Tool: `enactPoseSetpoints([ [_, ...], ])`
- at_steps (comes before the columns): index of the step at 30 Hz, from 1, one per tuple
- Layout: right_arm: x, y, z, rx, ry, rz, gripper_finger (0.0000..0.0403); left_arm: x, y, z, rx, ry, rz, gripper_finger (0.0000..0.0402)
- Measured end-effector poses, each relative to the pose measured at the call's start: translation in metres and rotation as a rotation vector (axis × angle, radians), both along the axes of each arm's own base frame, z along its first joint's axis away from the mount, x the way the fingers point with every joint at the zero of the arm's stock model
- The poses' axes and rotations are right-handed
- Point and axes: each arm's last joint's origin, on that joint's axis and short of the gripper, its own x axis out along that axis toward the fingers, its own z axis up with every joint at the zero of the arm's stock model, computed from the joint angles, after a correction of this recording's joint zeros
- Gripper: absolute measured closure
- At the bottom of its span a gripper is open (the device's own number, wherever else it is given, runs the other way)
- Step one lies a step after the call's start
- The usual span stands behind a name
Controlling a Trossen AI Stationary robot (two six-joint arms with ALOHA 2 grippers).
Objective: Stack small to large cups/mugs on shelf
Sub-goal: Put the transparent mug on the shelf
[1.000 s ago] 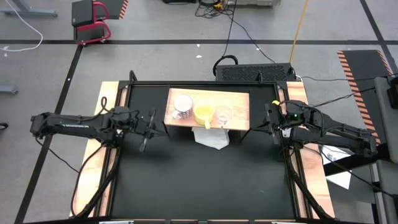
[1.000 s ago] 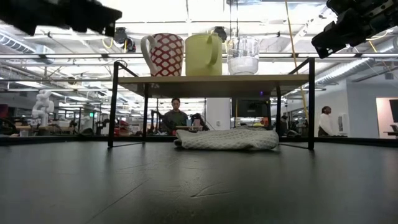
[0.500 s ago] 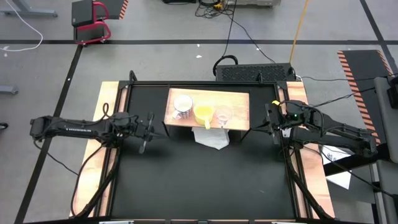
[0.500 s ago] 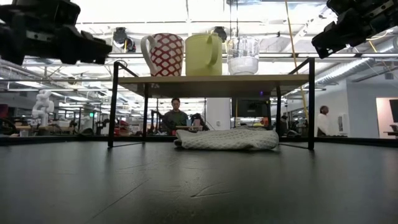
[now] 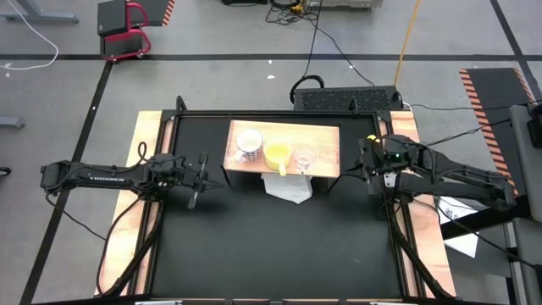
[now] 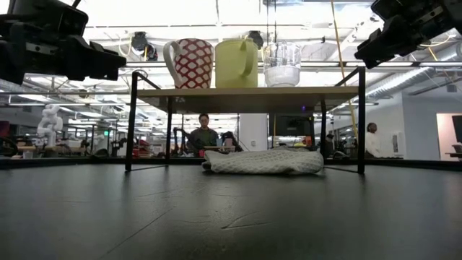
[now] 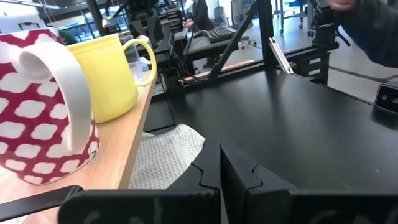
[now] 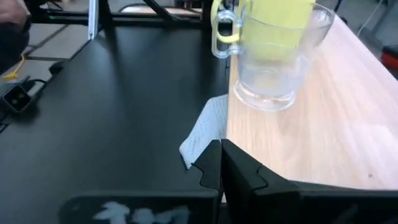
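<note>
**Already on the shelf: three vessels in a row, both grippers shut and empty**

Atop the shelf (image 5: 322,140), a light-wood board on a black frame set at the far edge of the black table (image 5: 279,246), the three vessels are seen standing upright in one row. The white mug (image 5: 248,145), patterned in red with white shapes, is placed nearest the shelf's left end; the yellow mug (image 5: 277,153) is set just beside it in the middle, and the clear glass cup (image 5: 304,157) is found just beside the yellow mug, towards the shelf's right end. In the low view the same order is shown: white mug (image 6: 190,63), yellow mug (image 6: 236,63), glass cup (image 6: 282,65), none stacked inside another. A white cloth (image 6: 264,161) is seen lying on the table under the shelf, at its front edge.

The left gripper (image 5: 196,176) is held above the table off the shelf's left end, apart from the white mug; its fingers (image 7: 208,168) are pressed together with nothing between them. The right gripper (image 5: 370,161) is held off the shelf's right end, near the table's right edge; its fingers (image 8: 211,165) are likewise closed together on nothing, with the glass cup (image 8: 280,56) and the shelf's front edge ahead of them.

People are seen in the room beyond the table.
</note>
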Motion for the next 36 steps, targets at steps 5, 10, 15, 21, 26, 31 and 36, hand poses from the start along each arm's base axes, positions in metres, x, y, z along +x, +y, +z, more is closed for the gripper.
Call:
enactPoseSetpoints([
  [5, 0.009, 0.001, 0.008, -0.03, 0.051, 0.022, 0.0403, 0.0, 0.0, 0.0, -0.002, 0.002, 0.0, 0.04],
  [10, 0.02, -0.001, 0.02, -0.09, 0.07, 0.009, 0.0403, 0.0, 0.0, 0.0, -0.003, 0.003, -0.001, 0.0396],
  [15, 0.032, -0.002, 0.035, -0.122, 0.072, 0.027, 0.0403, 0.0, 0.0, -0.001, -0.011, 0.008, -0.001, 0.0399],
  [21, 0.043, -0.005, 0.054, -0.137, 0.093, 0.035, 0.0403, 0.0, 0.0, -0.001, -0.011, 0.008, -0.002, 0.0392],
  [26, 0.057, -0.009, 0.066, -0.193, 0.057, 0.051, 0.0403, 0.0, 0.0, -0.001, -0.011, 0.008, -0.002, 0.0397],
  [31, 0.071, -0.013, 0.081, -0.232, 0.082, 0.076, 0.0403, 0.0, 0.0, -0.001, -0.019, 0.009, -0.002, 0.0385],
  [36, 0.09, -0.017, 0.099, -0.246, 0.14, 0.1, 0.0403, 0.0, 0.0, -0.001, -0.033, 0.012, -0.001, 0.0397],
])
